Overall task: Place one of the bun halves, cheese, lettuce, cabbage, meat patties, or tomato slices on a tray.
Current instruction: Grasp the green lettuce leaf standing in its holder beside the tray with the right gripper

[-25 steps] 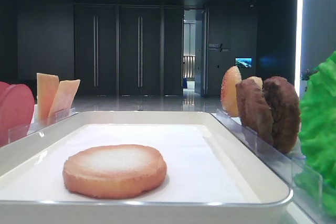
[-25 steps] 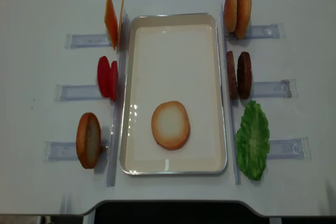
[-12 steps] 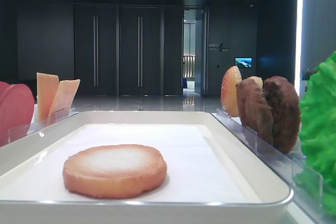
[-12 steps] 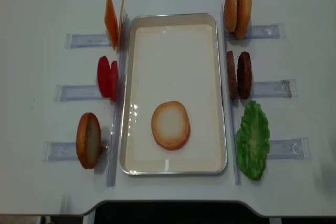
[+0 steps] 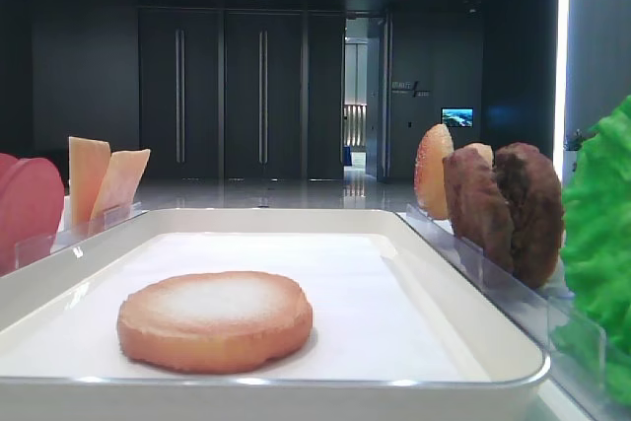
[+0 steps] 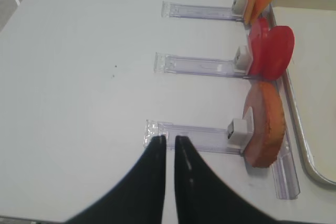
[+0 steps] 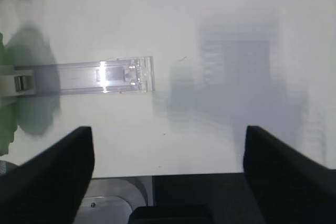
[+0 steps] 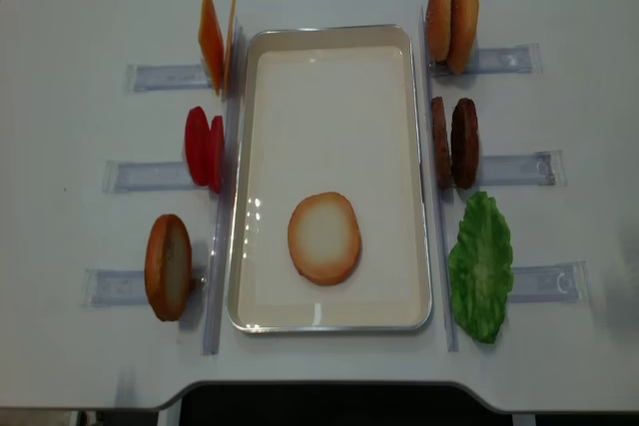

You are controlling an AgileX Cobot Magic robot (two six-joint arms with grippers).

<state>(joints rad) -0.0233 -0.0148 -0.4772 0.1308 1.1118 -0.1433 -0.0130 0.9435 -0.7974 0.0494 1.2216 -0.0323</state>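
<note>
— What do we have on the white desk [image 8: 90, 17]?

— We see the large shallow white rectangular tray [image 8: 419, 177] in the middle, running from the far edge toward the near edge. One round golden-rimmed bun half with a pale cream face [image 8: 323, 237] lies flat on its liner, toward the near end.

— And along the tray's sides?

— On the left, standing on edge in clear plastic holders [image 8: 165, 77]: two thin pale orange cheese slices [image 8: 214, 39] near the far left corner, two smooth red-pink tomato discs [image 8: 204, 147] at mid-length, and another bun half [image 8: 168, 266] near the near left corner. On the right we find two more upright bun halves [image 8: 451, 14] at the far end, two thick dark brown rough meat patties [image 8: 454, 143] in the middle, and the bright green ruffled lettuce leaf [image 8: 480, 264] toward the near right corner.

— How do our pincers stand?

— The left gripper [image 6: 169, 141] shows its dark fingers nearly pressed together, only a thin slit between them, pinching nothing, above the outer end of the near holder. The right gripper [image 7: 168, 140] has its fingers spread wide and bare, over the desk's near right edge beside the lettuce's holder [image 7: 100, 75].
</note>
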